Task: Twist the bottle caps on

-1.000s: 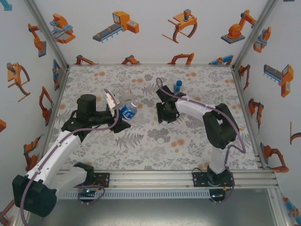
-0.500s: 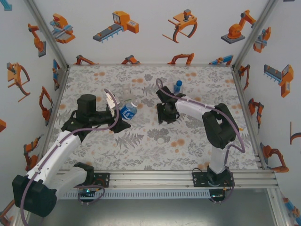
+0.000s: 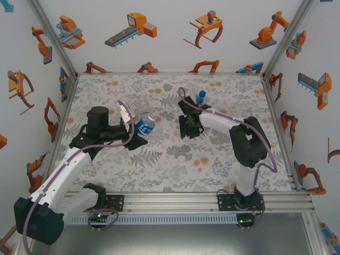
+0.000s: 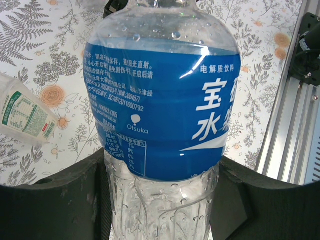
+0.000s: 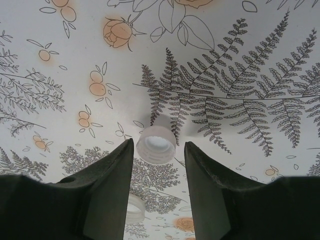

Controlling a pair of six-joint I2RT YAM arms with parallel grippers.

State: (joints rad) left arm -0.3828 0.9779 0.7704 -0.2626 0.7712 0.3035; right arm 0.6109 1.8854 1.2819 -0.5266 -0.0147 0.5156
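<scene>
**Left wrist view.** The left fingers (image 4: 55, 205) are closed on the water bottle (image 4: 160, 100). One dark finger presses each side of its clear lower body, below the blue label. Droplets bead the plastic. A clear bottle (image 4: 24, 117) with a green-and-red printed label sits at the frame's left edge, near the held bottle but apart from it. A metal rail (image 4: 292, 125) runs down the right edge.

**Right wrist view.** The right fingers (image 5: 100, 200) stand apart, one on each side of a white cap (image 5: 156, 145), with the floral counter (image 5: 240, 60) behind it. One finger meets the cap's rim. A sliver of counter shows between the cap and the other finger, so the cap is flanked, not clamped. A second cap (image 5: 131, 207), pale, is partly hidden behind one finger.

**Top view.** This view gives the layout. The water bottle lies left of centre, and the right arm (image 3: 241, 141) reaches to mid-counter, well apart from it. A blue-capped bottle (image 3: 200, 98) stands just beyond that arm's wrist. A loose cap (image 3: 182, 158) rests nearer the bases. Whether it is the second cap cannot be told.
</scene>
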